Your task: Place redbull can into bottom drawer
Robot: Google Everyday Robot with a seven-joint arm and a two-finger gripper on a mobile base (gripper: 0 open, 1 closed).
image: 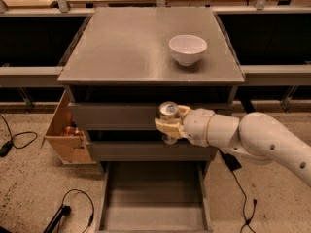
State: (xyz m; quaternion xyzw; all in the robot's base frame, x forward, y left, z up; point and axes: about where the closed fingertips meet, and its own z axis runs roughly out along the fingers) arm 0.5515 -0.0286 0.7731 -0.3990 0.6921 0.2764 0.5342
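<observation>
The redbull can is a slim silvery can with a round top, held upright in my gripper. The gripper's cream fingers are shut around the can. It hangs in front of the top two grey drawer fronts, off the cabinet top. The bottom drawer is pulled open below, a wide shallow grey tray with a plain floor. The can is above the drawer's back part. My white arm comes in from the right.
A white bowl stands on the grey cabinet top at the right. A tan wooden box with small items sits left of the cabinet. Black cables lie on the speckled floor on both sides.
</observation>
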